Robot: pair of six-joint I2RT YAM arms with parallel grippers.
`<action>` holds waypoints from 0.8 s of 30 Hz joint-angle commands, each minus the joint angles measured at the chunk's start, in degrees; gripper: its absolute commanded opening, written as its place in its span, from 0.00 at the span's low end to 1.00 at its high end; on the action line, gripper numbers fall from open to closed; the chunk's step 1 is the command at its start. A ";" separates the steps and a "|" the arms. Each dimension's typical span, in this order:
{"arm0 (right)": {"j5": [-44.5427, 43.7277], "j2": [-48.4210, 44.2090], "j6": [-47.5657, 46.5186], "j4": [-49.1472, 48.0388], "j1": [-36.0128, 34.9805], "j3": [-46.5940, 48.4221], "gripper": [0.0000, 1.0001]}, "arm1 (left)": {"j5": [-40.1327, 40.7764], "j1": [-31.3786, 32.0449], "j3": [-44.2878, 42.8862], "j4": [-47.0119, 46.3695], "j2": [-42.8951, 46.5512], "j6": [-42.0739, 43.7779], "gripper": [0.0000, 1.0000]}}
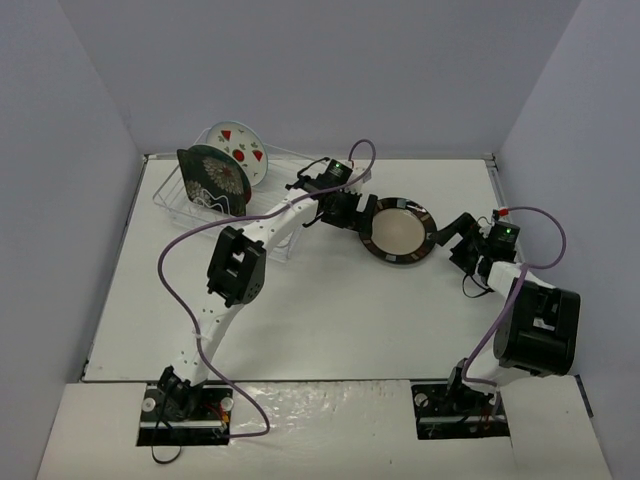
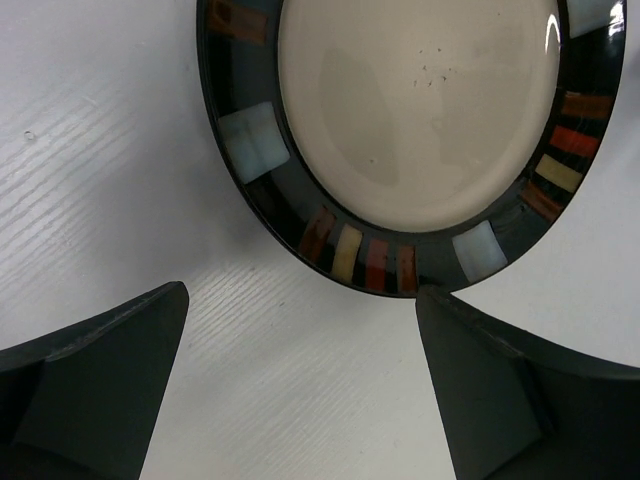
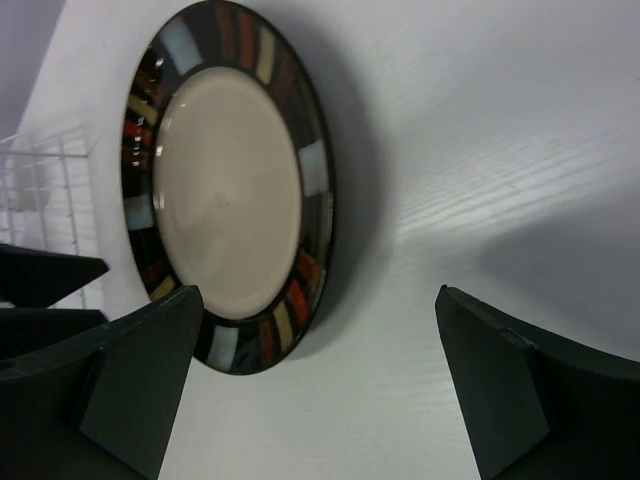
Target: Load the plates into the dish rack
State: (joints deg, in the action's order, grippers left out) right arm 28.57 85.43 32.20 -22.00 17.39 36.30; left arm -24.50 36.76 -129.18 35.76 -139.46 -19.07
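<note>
The dark-rimmed plate with the beige centre (image 1: 398, 231) lies flat on the white table, right of centre. My left gripper (image 1: 358, 213) is open and empty at the plate's left edge; in the left wrist view (image 2: 302, 292) the plate (image 2: 420, 110) lies just ahead of the fingertips. My right gripper (image 1: 456, 238) is open and empty at the plate's right edge; in the right wrist view (image 3: 320, 292) the plate (image 3: 225, 190) sits by its left finger. The white plate with red fruit marks (image 1: 241, 150) and the black square floral plate (image 1: 212, 181) stand upright in the clear dish rack (image 1: 168, 205). The red plate is out of view.
The rack stands at the far left corner against grey walls and also shows in the right wrist view (image 3: 40, 180). Purple cables loop over both arms. The left gripper's dark fingers (image 3: 50, 275) show at the left edge of the right wrist view.
</note>
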 commanded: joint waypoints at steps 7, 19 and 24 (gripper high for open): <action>13.58 9.65 7.30 -19.17 -0.09 -0.16 1.00 | -2.38 0.47 -6.67 -2.56 -2.47 1.90 0.97; 18.84 23.91 11.82 -30.13 -3.36 5.15 1.00 | -2.68 0.41 -10.44 -4.20 -7.00 1.81 0.97; 20.05 27.65 13.47 -31.58 -3.59 7.03 0.97 | -2.43 0.50 -11.78 -4.57 -8.30 1.75 0.97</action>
State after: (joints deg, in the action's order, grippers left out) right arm 47.99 110.30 44.98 -53.81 14.25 42.46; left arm -26.57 36.91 -137.33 33.39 -148.37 -18.02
